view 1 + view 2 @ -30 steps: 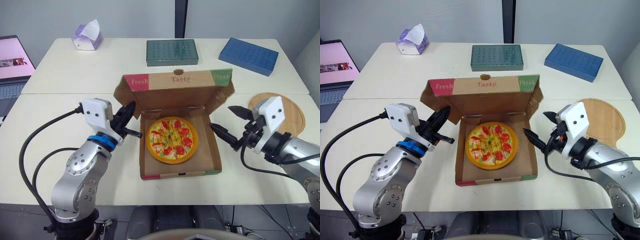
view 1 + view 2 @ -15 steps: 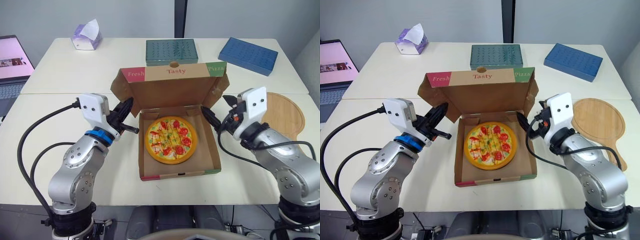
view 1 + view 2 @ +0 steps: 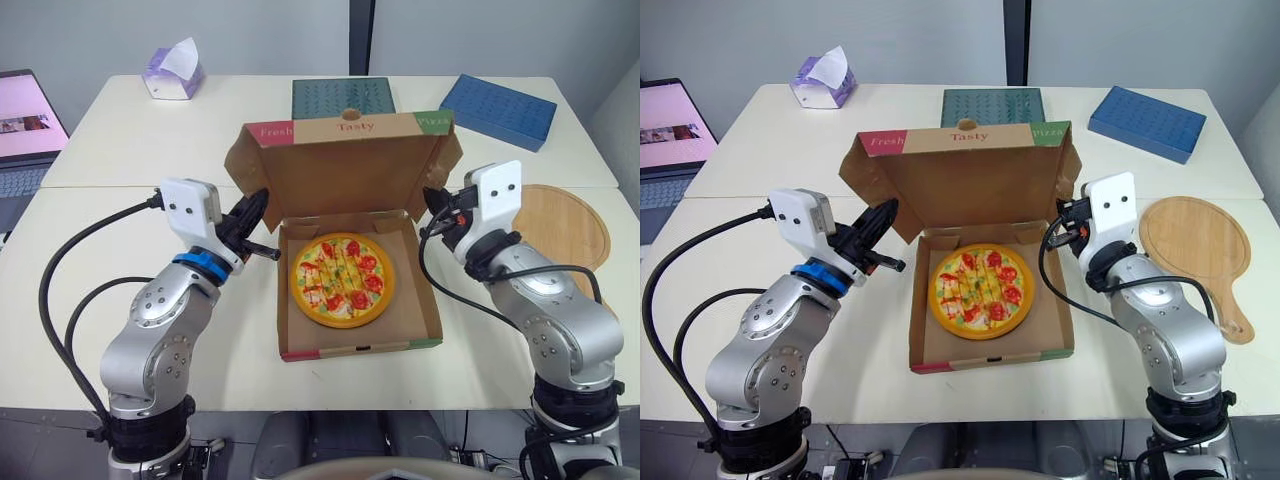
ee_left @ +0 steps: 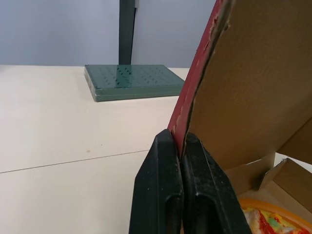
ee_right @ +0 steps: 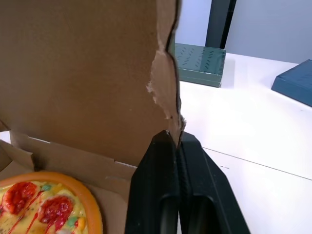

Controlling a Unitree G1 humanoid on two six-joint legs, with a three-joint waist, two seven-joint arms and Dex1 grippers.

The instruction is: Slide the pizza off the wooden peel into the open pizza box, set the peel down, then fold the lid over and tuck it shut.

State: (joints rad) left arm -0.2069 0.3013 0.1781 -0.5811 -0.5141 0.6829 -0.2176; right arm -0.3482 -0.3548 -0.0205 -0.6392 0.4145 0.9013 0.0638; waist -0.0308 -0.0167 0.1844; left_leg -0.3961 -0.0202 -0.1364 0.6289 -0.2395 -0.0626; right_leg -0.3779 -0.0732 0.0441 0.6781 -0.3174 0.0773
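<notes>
Left eye view: tabletop (image 3: 80, 230) bearing the pizza box (image 3: 360, 350), whose light, bendable, easily torn cardboard lid (image 3: 345, 170) stands near upright over the pizza (image 3: 342, 280) lying inside, left hand (image 4: 178, 137) and right hand (image 5: 176, 136) each clamped on one side edge, judged the soundest hold for folding

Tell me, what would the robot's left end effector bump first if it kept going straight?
The pizza box lid: the left end effector is shut on its edge, so it would likely just slide further along the cardboard.
</notes>
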